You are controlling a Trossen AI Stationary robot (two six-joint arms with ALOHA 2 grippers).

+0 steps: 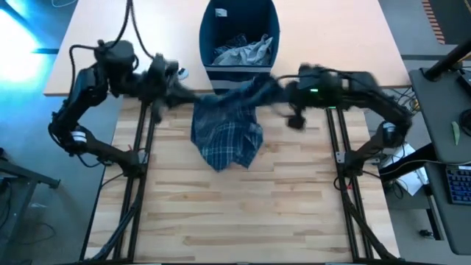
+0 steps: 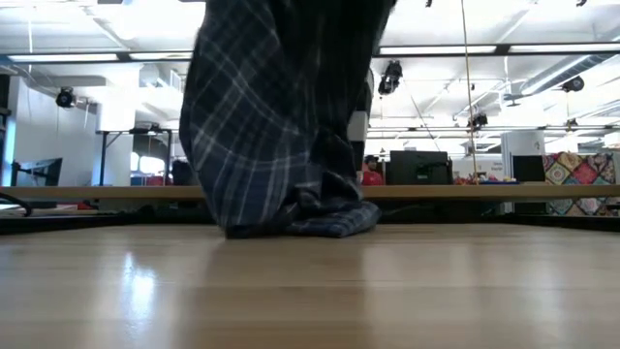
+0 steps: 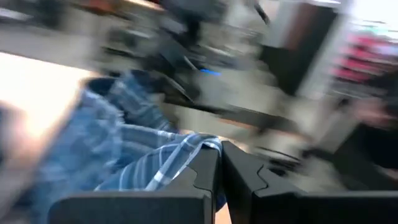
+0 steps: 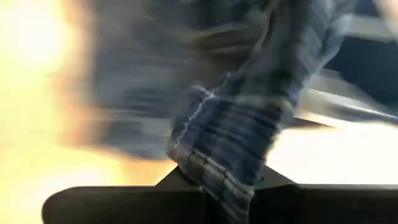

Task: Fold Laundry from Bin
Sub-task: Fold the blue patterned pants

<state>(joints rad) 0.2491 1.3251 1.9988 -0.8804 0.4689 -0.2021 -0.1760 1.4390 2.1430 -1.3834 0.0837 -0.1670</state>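
Both arms are holding a blue-and-white plaid garment [image 1: 228, 129] stretched between them over the far half of the wooden bench [image 1: 235, 213], just in front of the bin [image 1: 241, 33]. The left pincer [image 1: 175, 87] is gripping one upper corner of the cloth; in the left wrist view its two dark fingers [image 3: 205, 177] are pressed together with a fold of plaid fabric [image 3: 155, 162] pinched at their tips. The right pincer [image 1: 283, 87] is clenched on the opposite corner, and in the right wrist view a thick bunch of the same cloth [image 4: 230, 130] is coming out from between its fingers.

The garment is hanging down from the two grips, narrowing toward the near side. In the low view its bottom edge [image 2: 310, 218] is resting crumpled on the bench while the rest is rising upward out of the picture.

The navy bin is standing at the far edge of the bench, between the two arms, with a pale grey garment [image 1: 243, 51] lying crumpled inside it.
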